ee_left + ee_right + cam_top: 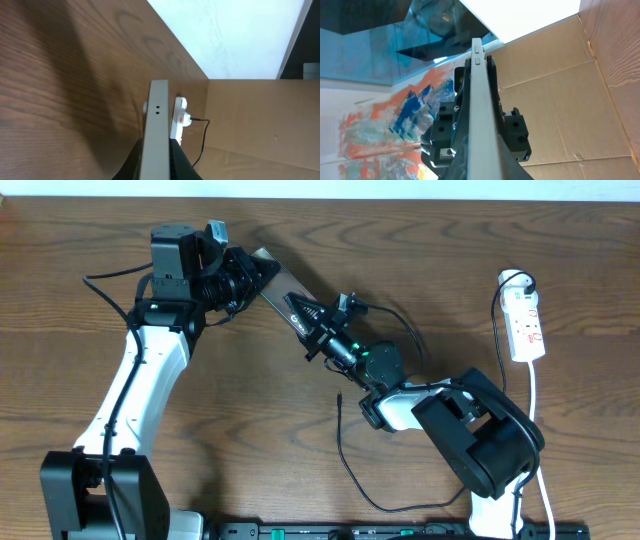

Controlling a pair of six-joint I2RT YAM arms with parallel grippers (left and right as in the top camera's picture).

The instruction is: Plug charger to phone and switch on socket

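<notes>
Clamping the phone (pixel 277 286) at opposite ends, your left gripper (pixel 248 275) and right gripper (pixel 310 332) leave bare table (pixel 410 235) at 12 o'clock, socket (pixel 527 328) far at 3.

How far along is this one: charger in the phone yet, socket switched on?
Done: nothing final. In hand: the phone is gripped at opposite ends by the left gripper and right gripper. Left: the charger lies loose on the table, its plug tip away from the phone; the socket sits untouched, switch state too small to read.
</notes>
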